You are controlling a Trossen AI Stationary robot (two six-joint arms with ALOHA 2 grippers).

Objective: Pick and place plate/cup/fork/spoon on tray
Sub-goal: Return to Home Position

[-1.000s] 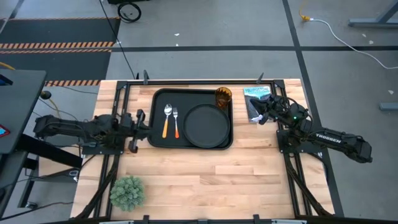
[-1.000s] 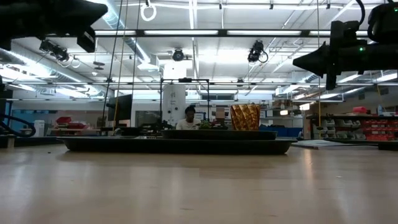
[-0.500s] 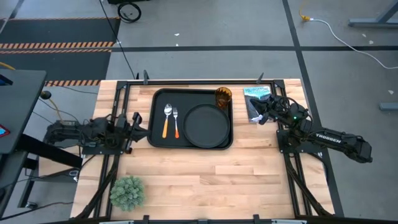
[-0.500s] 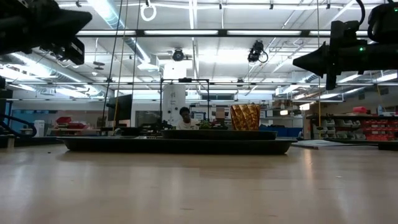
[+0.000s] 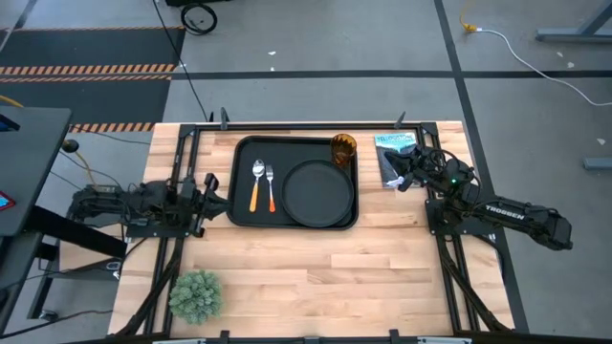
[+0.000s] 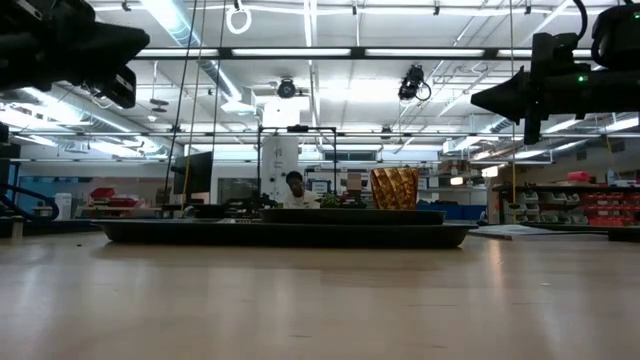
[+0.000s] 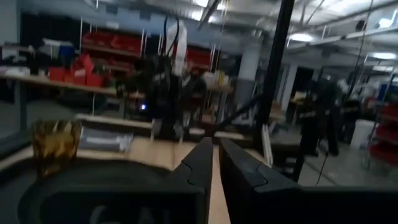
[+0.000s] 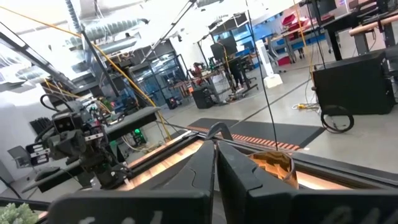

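The black tray (image 5: 245, 158) lies at the table's far middle. On it lie the round black plate (image 5: 318, 193), the amber cup (image 5: 343, 147) at its far right corner, and the spoon (image 5: 256, 184) and fork (image 5: 270, 187) side by side at its left. In the low view the tray (image 6: 285, 233) and the cup (image 6: 394, 188) show. My left gripper (image 5: 212, 198) is shut and empty, just left of the tray. My right gripper (image 5: 397, 172) is shut and empty, right of the tray.
A green plant ball (image 5: 195, 295) sits at the table's near left. A dark booklet (image 5: 393, 153) lies at the far right, beside my right gripper. A person (image 6: 294, 189) shows in the room behind the table.
My left arm has drawn back toward the table's left edge, away from the tray. The things on the tray have stayed where they were.
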